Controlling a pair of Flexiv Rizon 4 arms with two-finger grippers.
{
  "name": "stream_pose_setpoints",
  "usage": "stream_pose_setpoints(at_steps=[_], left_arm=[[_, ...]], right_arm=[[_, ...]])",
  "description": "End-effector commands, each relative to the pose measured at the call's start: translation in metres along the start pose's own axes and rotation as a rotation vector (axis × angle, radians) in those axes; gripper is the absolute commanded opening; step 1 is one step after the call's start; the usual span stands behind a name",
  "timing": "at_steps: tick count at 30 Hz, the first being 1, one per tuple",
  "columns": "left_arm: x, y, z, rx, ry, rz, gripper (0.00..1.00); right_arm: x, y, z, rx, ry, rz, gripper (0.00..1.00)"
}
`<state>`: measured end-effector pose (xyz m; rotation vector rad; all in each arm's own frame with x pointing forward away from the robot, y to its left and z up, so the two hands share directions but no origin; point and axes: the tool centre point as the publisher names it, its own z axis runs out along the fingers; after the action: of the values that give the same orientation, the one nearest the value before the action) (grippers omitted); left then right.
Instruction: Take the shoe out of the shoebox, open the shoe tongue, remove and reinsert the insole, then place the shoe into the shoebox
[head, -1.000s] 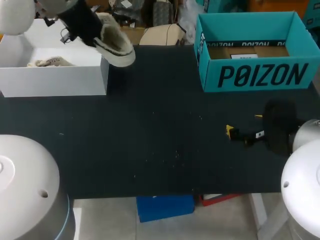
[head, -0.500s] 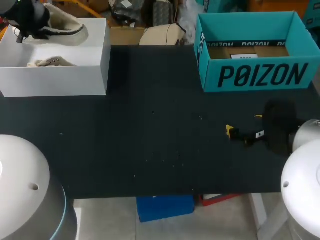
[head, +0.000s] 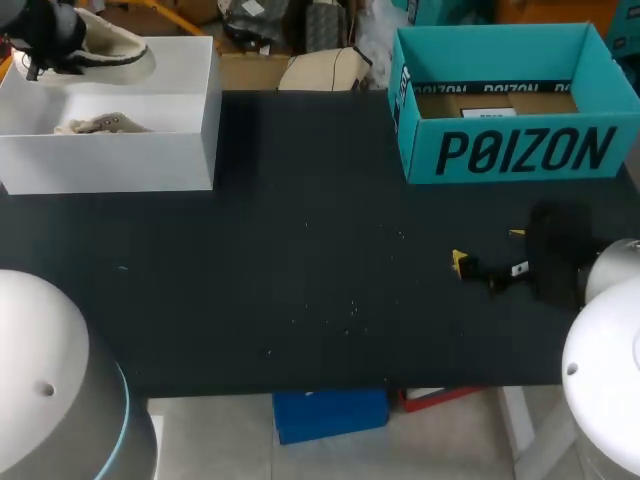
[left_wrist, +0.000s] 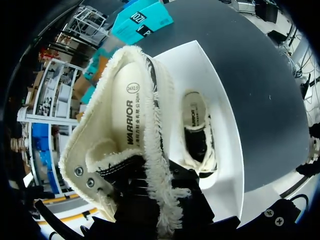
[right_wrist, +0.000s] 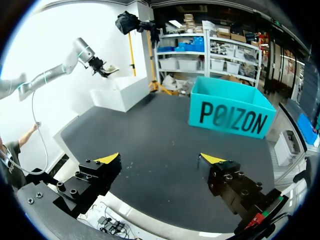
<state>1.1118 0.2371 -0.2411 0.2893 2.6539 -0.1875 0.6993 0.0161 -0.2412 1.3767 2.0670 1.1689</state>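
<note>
1. Left gripper was clamped on the shoe at its tongue end. The fingertips were buried in the fleece lining and not seen, but nothing else bore the shoe.
2. The shoe was held in the air over the far-left part of the white shoebox, roughly level, heel toward the table's middle.
3. The left wrist view looked down into the shoe's open mouth. A pale insole lay inside, ringed by shaggy fleece, with black laces close to the gripper body.
4. A second shoe lay on the box floor beneath the held one, apart from it.
5. Right gripper had its fingers spread wide and held nothing. It hung well over the dark table near its right side.
6. An open-topped teal box stood at the far right, ahead of the right gripper and well apart from the white shoebox.
</note>
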Motion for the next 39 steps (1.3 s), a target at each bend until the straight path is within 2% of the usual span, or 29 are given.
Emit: stream_pose_setpoints(at_steps=[1,8,21,39], left_arm=[[-0.016,0.004,0.028,-0.002,0.024,-0.008,0.00],[-0.018,-0.001,0.052,-0.013,0.062,-0.031,0.00],[-0.006,-0.019,0.073,-0.040,0.127,-0.089,0.00],[0.002,-0.016,0.085,-0.107,0.166,-0.141,0.00]], right_arm=[[0.001,-0.001,0.001,-0.001,-0.002,0.001,1.00],[0.001,-0.001,0.001,-0.001,-0.002,0.001,1.00],[0.001,-0.001,0.001,-0.001,-0.002,0.001,1.00],[0.001,-0.001,0.001,-0.001,-0.002,0.001,1.00]])
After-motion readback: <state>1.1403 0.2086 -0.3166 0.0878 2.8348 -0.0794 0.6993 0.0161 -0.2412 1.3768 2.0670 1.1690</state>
